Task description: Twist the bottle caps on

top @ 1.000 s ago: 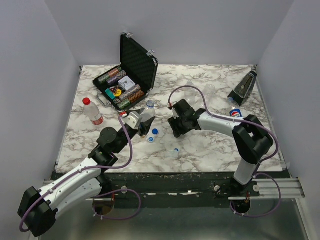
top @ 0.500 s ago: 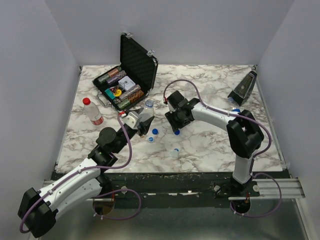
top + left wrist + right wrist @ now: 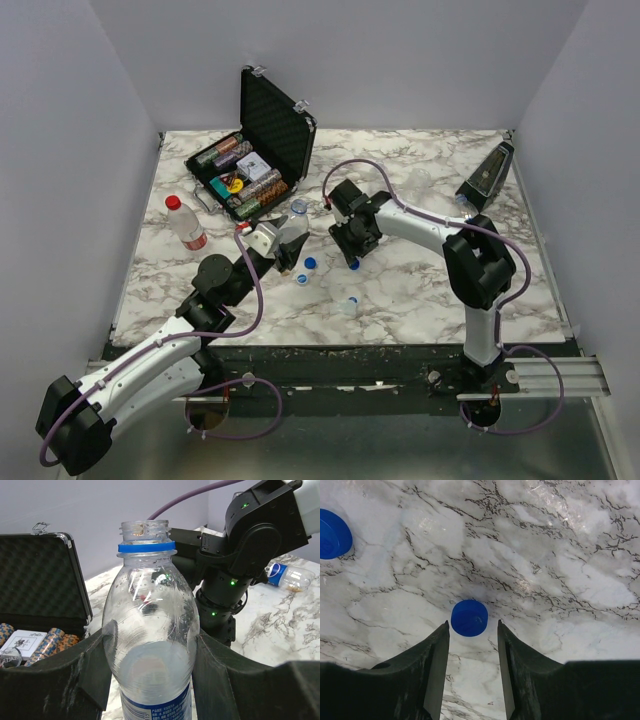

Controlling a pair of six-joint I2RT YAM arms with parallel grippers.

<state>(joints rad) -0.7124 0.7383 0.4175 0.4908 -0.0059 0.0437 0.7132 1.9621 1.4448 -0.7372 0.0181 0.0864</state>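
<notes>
My left gripper [image 3: 287, 243] is shut on a clear bottle [image 3: 150, 630] with a blue label, held upright. Its neck [image 3: 145, 530] is open, with a blue ring below the thread. My right gripper [image 3: 472, 625] points down at the marble table, open, and a blue cap [image 3: 469, 617] lies flat just past its fingertips, touching neither. In the top view that gripper [image 3: 352, 256] is right of the held bottle [image 3: 298, 210]. A second blue cap [image 3: 332, 533] lies further off. A bottle with a red cap [image 3: 186, 222] stands at the left.
An open black case [image 3: 262, 150] of poker chips sits at the back left. Two caps [image 3: 308, 266] lie between the arms and a pale one [image 3: 349, 303] nearer the front. A Pepsi-labelled bottle [image 3: 287, 576] lies at the right, a black wedge-shaped object [image 3: 487, 175] behind it.
My right gripper has barely moved, still over the blue cap, and its jaws have narrowed. The left gripper and its bottle have not moved.
</notes>
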